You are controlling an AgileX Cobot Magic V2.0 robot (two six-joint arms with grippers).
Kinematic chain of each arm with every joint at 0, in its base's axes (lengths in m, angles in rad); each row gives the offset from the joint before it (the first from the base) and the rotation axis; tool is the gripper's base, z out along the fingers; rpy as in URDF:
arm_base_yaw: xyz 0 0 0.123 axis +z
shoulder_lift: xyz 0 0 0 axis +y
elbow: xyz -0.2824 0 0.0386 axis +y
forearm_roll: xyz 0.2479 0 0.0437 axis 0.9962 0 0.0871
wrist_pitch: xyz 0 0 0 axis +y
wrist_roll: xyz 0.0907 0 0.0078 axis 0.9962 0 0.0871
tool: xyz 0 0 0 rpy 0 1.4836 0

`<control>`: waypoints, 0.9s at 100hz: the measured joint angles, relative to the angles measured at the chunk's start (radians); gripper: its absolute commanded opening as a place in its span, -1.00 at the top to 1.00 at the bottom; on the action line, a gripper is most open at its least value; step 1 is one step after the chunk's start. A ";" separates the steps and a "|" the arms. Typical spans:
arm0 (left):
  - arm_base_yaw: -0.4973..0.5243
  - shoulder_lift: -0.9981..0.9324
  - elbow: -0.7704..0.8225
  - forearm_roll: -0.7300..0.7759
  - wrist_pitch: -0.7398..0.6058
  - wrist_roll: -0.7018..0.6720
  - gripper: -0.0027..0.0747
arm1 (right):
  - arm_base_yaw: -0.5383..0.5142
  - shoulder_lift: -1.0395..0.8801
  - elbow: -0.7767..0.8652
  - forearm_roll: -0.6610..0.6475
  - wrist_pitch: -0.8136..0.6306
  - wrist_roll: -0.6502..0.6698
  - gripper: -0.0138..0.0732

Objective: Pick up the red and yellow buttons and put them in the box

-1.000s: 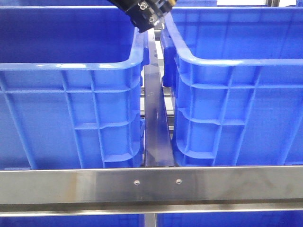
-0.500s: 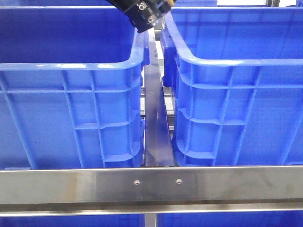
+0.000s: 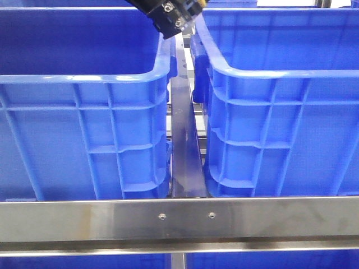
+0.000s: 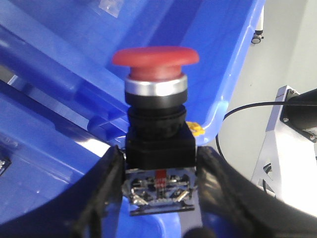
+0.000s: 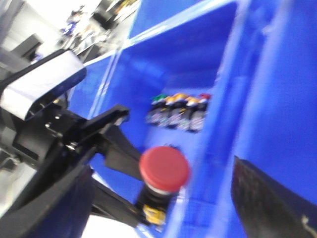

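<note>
Metal rail (image 3: 179, 219), long, grey and shiny, crosses the front view in front of two big blue plastic crates, and we take it as our landmark. Behind the rail on the left side stands the left crate (image 3: 84, 140), and behind it on the right side stands the right crate (image 3: 280, 134); both have a thick rolled rim and ribbed outer walls. A narrow dark metal bar (image 3: 184, 140) runs away from the middle of the rail, through the gap between the two crates.

Far behind the rail, above this gap and at the inner corner of the left crate, we see a black part of one arm (image 3: 168, 14) with screws. From this view we cannot tell which arm it is.

In the left wrist view, the left gripper (image 4: 159, 168) is clamped on a push button with a red mushroom-shaped cap (image 4: 156, 58), a silver metal ring and a black square body. The two black fingers (image 4: 106, 173) press on the sides of the black body, and the red cap points away from the gripper, with blue crate walls behind it.

The right wrist view is blurred. It shows the same red cap (image 5: 164, 167) held in the black fingers of the left arm, above a blue crate where a row of small button units (image 5: 179, 111) lies at the wall. We see two dark fingers (image 5: 272, 198) of the right gripper at the lower left and lower right, and its jaws stand wide open.
</note>
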 measured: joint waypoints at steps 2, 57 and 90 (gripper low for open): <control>0.000 0.000 0.000 0.000 0.000 0.000 0.67 | 0.012 0.011 -0.007 0.002 0.002 0.003 -0.68; 0.000 0.000 0.000 0.000 0.000 0.000 0.67 | 0.162 0.153 -0.052 0.058 -0.005 0.031 -0.68; 0.000 0.000 0.000 -0.002 0.002 0.002 0.65 | 0.164 0.164 -0.054 0.060 -0.029 0.031 0.09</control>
